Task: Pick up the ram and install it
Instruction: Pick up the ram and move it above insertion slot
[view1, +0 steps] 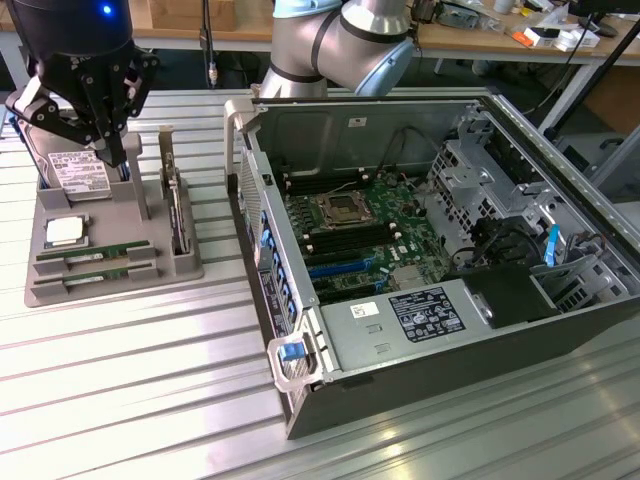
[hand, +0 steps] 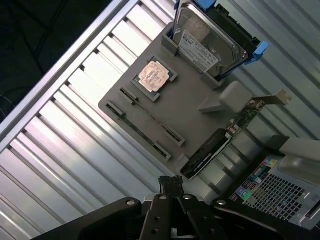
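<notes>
Hovering clenched and empty — fingers (hand: 170, 184) near the tray (view1: 112, 222) edge, ram (view1: 95, 253) unobstructed.

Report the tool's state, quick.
Tool: closed, holding nothing, above the gray tray.

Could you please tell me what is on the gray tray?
On the tray: hard drive, square processor, two ram sticks, an upright card. Their slots hide the sticks' lower edges.

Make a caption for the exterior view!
Shut gripper hovers near the parts tray holding two ram sticks, beside the open computer.
</notes>
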